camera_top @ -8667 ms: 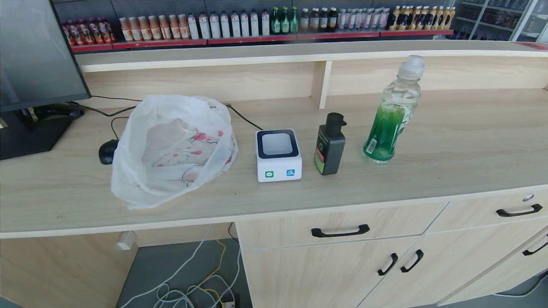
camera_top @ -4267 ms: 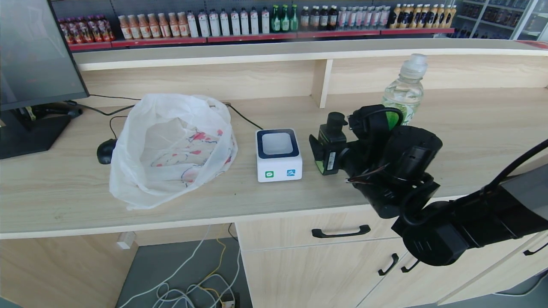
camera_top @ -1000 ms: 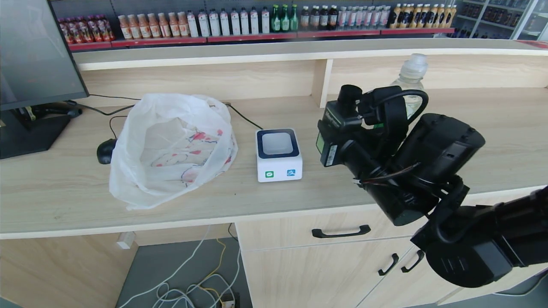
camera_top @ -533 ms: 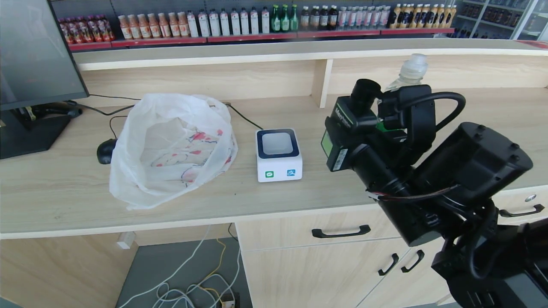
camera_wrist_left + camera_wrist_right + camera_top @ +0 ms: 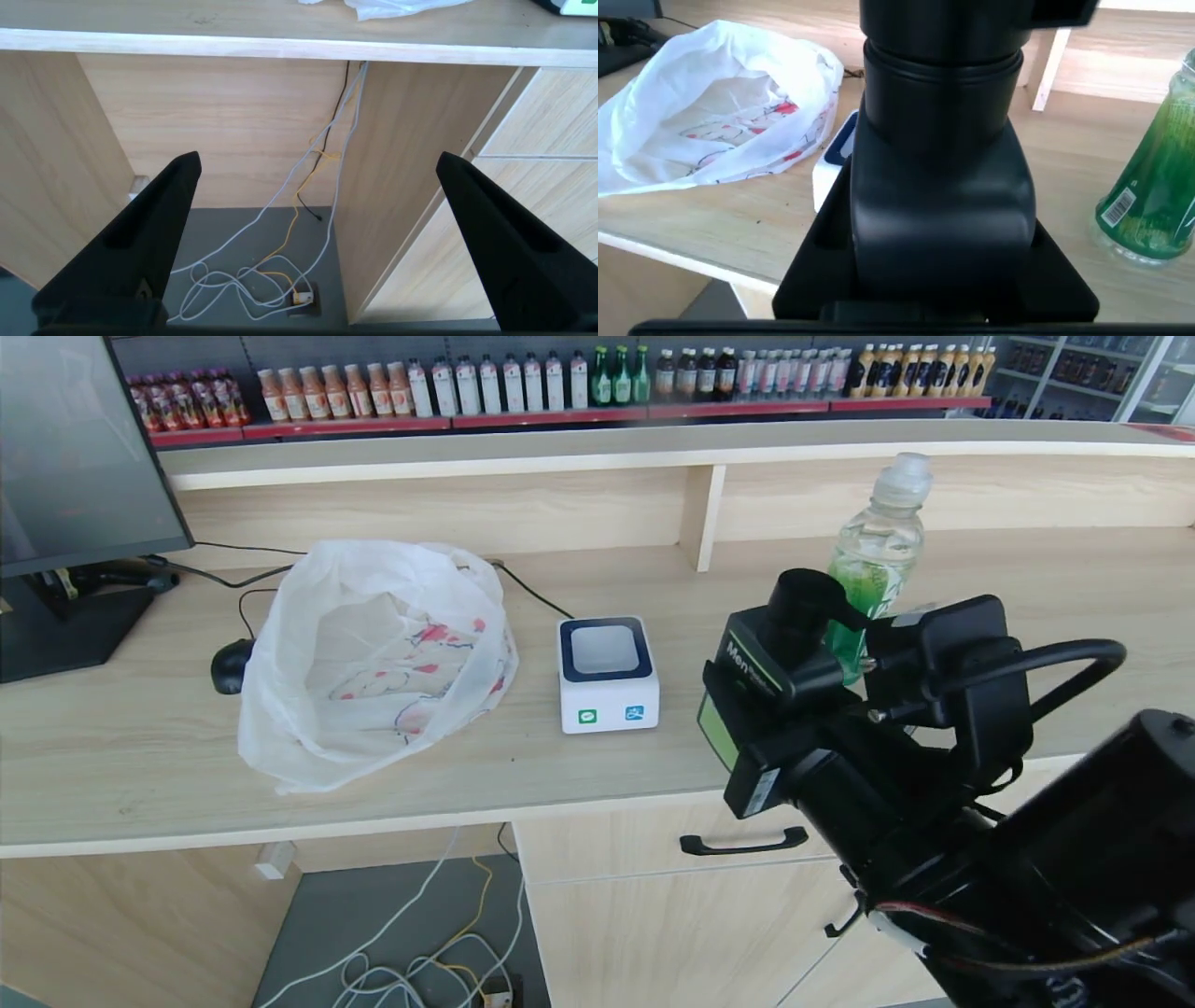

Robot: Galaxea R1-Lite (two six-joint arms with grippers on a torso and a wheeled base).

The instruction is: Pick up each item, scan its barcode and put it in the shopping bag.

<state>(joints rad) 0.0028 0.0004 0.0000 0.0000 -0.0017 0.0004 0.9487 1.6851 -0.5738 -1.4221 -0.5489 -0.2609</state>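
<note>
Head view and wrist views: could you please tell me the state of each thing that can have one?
right gripper: shut on the black pump bottle.
black pump bottle: held clear of the counter.
left gripper: open, empty.
green bottle: upright on the counter, capped.
shopping bag: mouth open.
scanner: window up, uncovered.

The black pump bottle [image 5: 780, 663] is clamped between the right gripper's [image 5: 794, 737] jaws, held in the air, tilted, pump head up. Just beyond the jaws, the green drink bottle [image 5: 873, 560] stands upright. Left of them sits the white scanner [image 5: 607, 674], window up. Farther left, the white shopping bag [image 5: 373, 658] slumps open.
</note>
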